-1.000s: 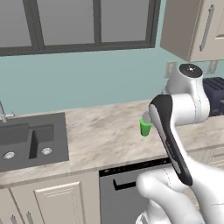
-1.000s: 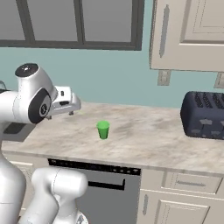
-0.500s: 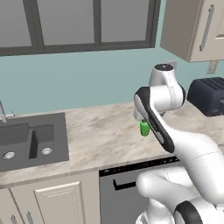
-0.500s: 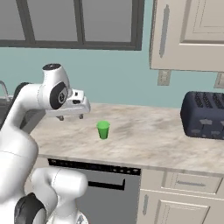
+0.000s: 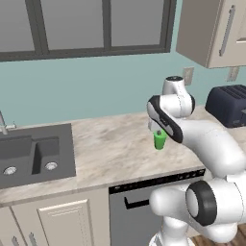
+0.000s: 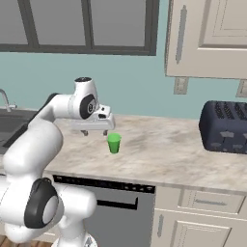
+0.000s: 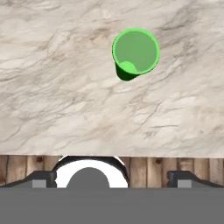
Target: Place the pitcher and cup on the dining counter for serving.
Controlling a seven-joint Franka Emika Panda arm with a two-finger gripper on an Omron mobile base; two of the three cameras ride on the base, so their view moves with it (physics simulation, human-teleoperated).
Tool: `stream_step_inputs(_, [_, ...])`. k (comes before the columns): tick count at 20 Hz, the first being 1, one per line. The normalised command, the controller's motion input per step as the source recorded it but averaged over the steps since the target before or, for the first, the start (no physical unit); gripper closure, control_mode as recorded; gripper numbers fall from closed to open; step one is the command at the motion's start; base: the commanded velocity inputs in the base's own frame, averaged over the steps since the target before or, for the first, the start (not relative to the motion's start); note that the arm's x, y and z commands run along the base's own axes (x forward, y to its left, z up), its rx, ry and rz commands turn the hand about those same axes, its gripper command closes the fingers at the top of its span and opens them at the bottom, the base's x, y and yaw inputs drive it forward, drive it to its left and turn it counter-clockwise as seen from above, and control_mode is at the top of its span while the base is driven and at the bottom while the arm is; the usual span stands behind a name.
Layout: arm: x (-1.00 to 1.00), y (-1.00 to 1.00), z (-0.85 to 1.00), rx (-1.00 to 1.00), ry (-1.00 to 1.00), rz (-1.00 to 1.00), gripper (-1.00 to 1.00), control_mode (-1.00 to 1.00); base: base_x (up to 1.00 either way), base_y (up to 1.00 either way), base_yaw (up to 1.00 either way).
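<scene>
Gripper (image 6: pixel 96 131) hangs above the marbled counter (image 6: pixel 159 154) at centre-left of the right base view, claw spread wide and holding nothing — the cup (image 6: pixel 114 143) stands upright just below and right of it, upper centre-right in the hand view.

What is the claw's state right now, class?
Claw: open, holding nothing, above the counter beside the green cup.
</scene>
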Motion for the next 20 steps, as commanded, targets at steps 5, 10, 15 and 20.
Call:
stream_step_inputs(5, [0.4,-0.14,-0.3,0.0,0.0,-0.07,-1.0,-1.0,0.0,0.0,0.0])
stream_step_inputs(10, [0.39,0.04,-0.2,0.0,0.0,-0.06,-1.0,-1.0,0.0,0.0,0.0])
stream_step_inputs(15, [0.2,0.1,-0.19,0.0,0.0,-0.04,-1.0,-1.0,0.0,0.0,0.0])
stream_step_inputs(20, [0.1,0.0,-0.28,0.0,0.0,-0.01,-1.0,-1.0,0.0,0.0,0.0])
